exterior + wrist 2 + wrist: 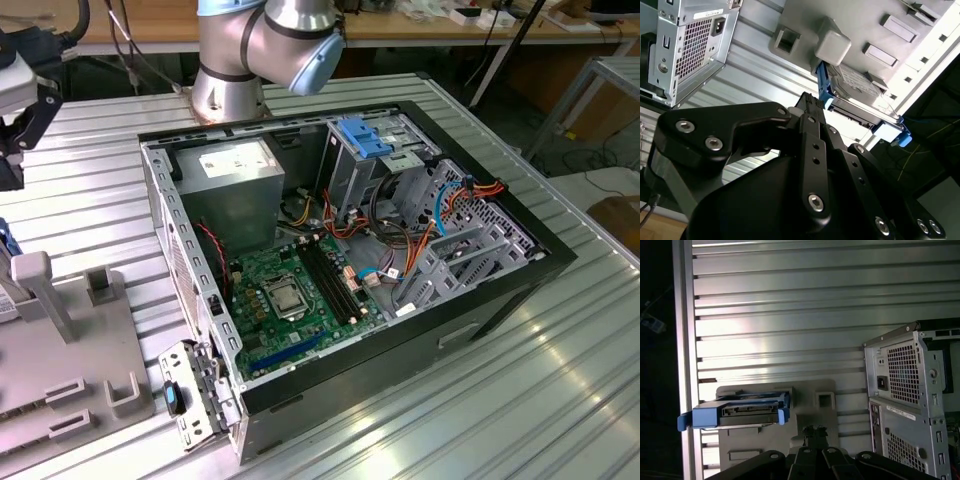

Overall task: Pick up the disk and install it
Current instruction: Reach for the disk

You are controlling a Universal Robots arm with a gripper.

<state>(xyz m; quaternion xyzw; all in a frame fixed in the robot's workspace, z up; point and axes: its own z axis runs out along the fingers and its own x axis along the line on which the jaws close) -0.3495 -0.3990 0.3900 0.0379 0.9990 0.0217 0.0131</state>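
Hand [810, 432] over counter [790, 315], fingers pressed together; disk [740, 415] in grey holder [807, 412] ahead, offset sideways, long axis crosswise, apart

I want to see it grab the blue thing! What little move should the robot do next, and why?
Probably ease the tool toward the disk. The disk sits in its grey holder, outside the computer case, and the tool looks apart from it.
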